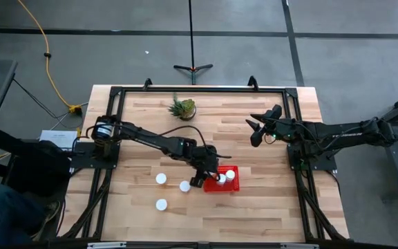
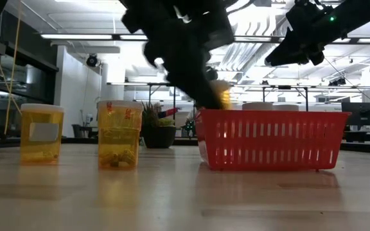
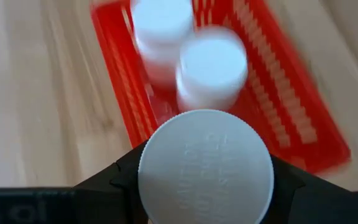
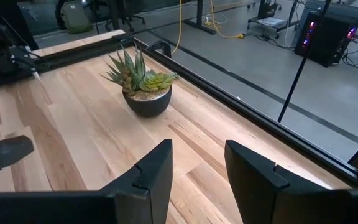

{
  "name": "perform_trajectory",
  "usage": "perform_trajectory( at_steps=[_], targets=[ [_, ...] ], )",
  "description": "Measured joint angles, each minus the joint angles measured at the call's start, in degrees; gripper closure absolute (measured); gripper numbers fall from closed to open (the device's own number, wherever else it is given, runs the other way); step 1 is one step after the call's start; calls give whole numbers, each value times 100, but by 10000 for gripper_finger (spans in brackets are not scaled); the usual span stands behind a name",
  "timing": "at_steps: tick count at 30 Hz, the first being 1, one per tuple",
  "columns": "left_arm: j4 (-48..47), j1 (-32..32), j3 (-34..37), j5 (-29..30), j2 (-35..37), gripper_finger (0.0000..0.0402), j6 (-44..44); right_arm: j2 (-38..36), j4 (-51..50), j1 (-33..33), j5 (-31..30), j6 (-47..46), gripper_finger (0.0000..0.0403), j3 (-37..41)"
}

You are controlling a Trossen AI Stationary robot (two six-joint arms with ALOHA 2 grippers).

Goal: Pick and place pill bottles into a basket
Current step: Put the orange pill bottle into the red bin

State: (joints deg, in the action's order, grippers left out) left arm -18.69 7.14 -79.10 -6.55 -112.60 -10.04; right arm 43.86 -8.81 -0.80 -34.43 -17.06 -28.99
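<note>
While gripped, round ribbed cap [image 3: 206, 167] | red mesh basket [image 3: 303, 118]

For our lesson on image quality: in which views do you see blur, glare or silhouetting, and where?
Left wrist view: the basket and the two bottles in it are motion-blurred, while the held bottle's cap is sharp. Low view: ceiling lights glare, leaving the left arm a dark silhouette; backlit amber bottles glow. Right wrist view: the plant is sharp and evenly lit.
</note>
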Motion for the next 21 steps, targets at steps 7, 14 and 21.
perform_trajectory(
  at_steps=[7, 14, 21],
  targets=[
    [-98, 0, 5, -6, -144, 164, 32, 0, -5, 2, 12, -2, 265, 0],
    [-64, 0, 3, 109, -141, 126, -9, 0, -5, 1, -10, -2, 265, 0],
    [-142, -3, -57, 245, -140, 89, -23, 0, -5, 2, -10, 0, 265, 0]
  ],
)
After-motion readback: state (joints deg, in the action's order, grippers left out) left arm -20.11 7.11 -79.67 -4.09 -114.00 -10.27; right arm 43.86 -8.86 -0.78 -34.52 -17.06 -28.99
